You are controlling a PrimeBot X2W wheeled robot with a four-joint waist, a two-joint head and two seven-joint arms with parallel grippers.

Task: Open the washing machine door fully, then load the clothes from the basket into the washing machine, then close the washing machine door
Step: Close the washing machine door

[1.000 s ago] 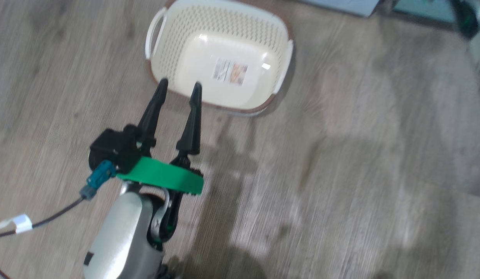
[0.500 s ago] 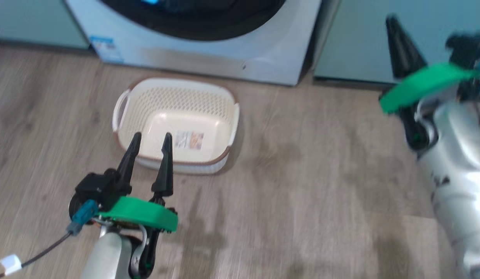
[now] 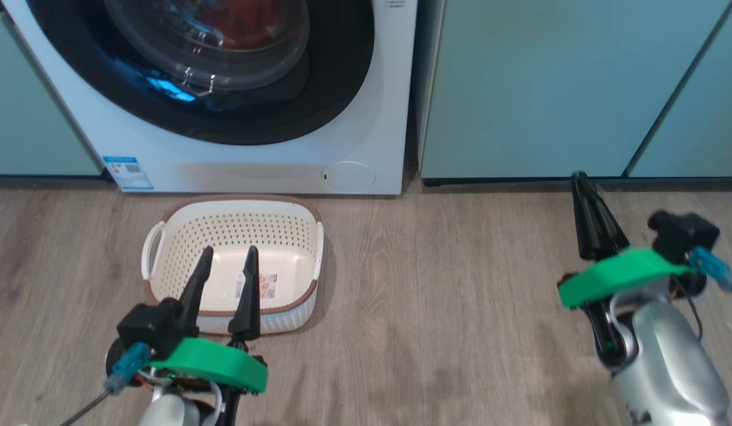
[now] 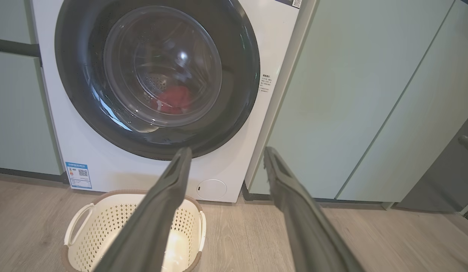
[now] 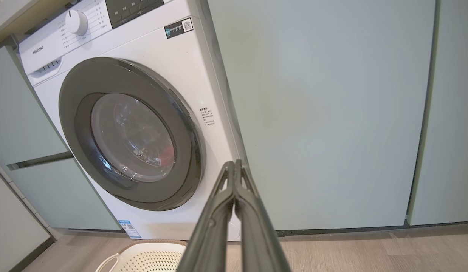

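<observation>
The washing machine door (image 4: 157, 75), a glossy black ring around a bulging clear bowl, sits flush against the white washing machine (image 3: 253, 168). Behind the glass the clothes (image 4: 172, 100) show as a dim red heap, hard to make out. The perforated cream basket (image 3: 248, 228), brown-rimmed, stands on the wood-grain floor (image 3: 431, 296) just before the machine, its label half hidden by the left claw (image 3: 230, 251), whose fingers are spread apart. The right claw (image 3: 579, 176) is pinched closed, holding nothing, before smooth teal cabinets (image 3: 549, 89).

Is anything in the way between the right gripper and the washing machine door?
Nothing visible: the right gripper has open air to the washing machine door; the basket sits low on the floor.
</observation>
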